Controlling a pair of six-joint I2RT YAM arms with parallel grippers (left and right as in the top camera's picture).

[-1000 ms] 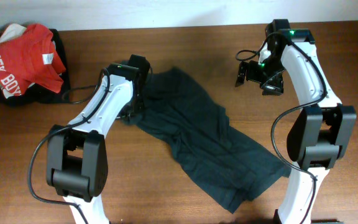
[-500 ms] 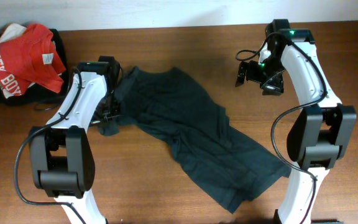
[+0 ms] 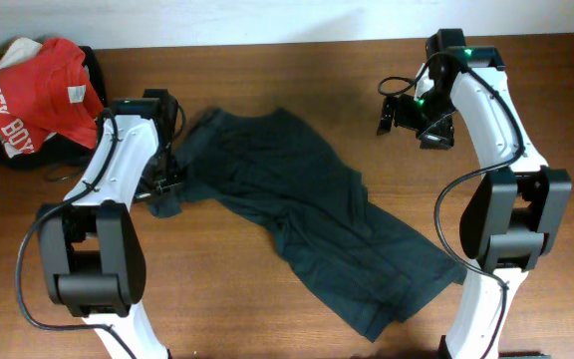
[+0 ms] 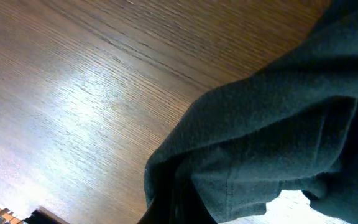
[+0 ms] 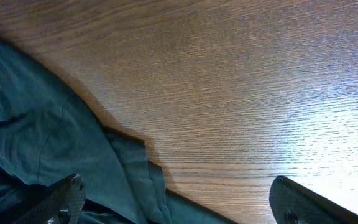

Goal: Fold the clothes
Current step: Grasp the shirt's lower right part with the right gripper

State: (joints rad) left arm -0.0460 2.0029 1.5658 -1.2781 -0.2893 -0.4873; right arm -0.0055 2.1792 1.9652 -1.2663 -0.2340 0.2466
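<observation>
The dark charcoal garment (image 3: 317, 214) lies crumpled on the wooden table, running diagonally from upper left to lower right; no lettering shows on it. My left gripper (image 3: 164, 197) is at its upper-left corner, shut on a bunched fold of the cloth. In the left wrist view the dark tips of the jaws show at the bottom edge, against the garment. My right gripper (image 3: 407, 115) hovers open and empty above bare table, right of the garment's top edge. In the right wrist view its fingers (image 5: 67, 194) stand wide apart over the garment's edge (image 5: 42, 149).
A red T-shirt with white lettering (image 3: 33, 95) lies on a dark pile at the table's far left corner. The table's back edge (image 3: 287, 42) meets a white wall. Both arm bases stand at the near edge.
My left arm has swung to the left, dragging the garment's upper-left corner leftward with it. The right arm has not moved.
</observation>
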